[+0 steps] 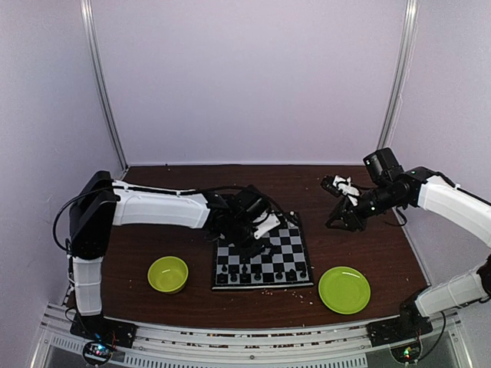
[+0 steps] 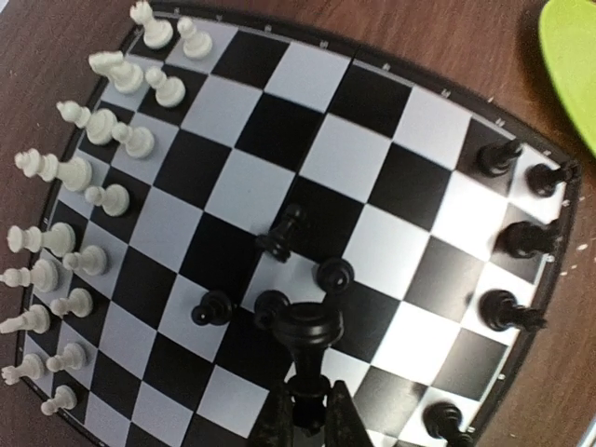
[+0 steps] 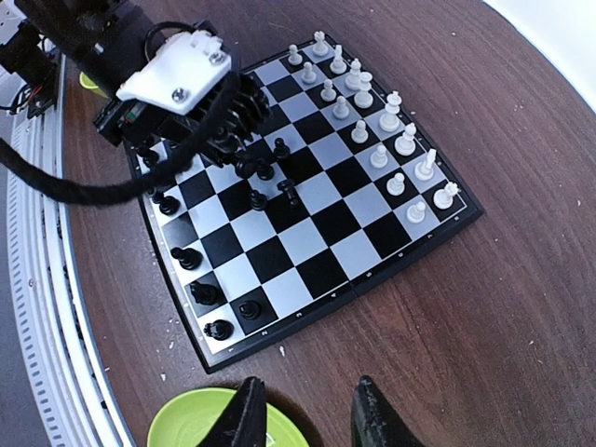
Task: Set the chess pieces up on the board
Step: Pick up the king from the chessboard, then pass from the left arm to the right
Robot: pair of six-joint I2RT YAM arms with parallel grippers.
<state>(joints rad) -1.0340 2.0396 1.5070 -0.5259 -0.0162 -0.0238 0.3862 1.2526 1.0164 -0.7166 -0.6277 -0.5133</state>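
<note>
Left gripper [image 2: 305,414] clamped on a tall black plastic chess piece [image 2: 307,324] over mid-board; right gripper [image 3: 307,410] idle, holding nothing.

From above, the flat black-and-white chequered chessboard [image 1: 295,257] lies mid-table between a small lime-green bowl [image 1: 168,274] and a round lime-green plate [image 1: 344,289]. The left arm reaches low over it with its grip hidden, and the right arm hangs well aside, probably to leave room. The left wrist view supplies the grip: both fingers pinch the piece's stem, holding it upright among several smaller stray black pieces [image 2: 212,307]. Small white plastic pieces [image 2: 102,126] fill two rows at one edge, and other black ones [image 2: 521,237] line the opposite edge. The right wrist view shows its own fingers apart above the plate, and the whole board, where black's side looks only partly filled.
</note>
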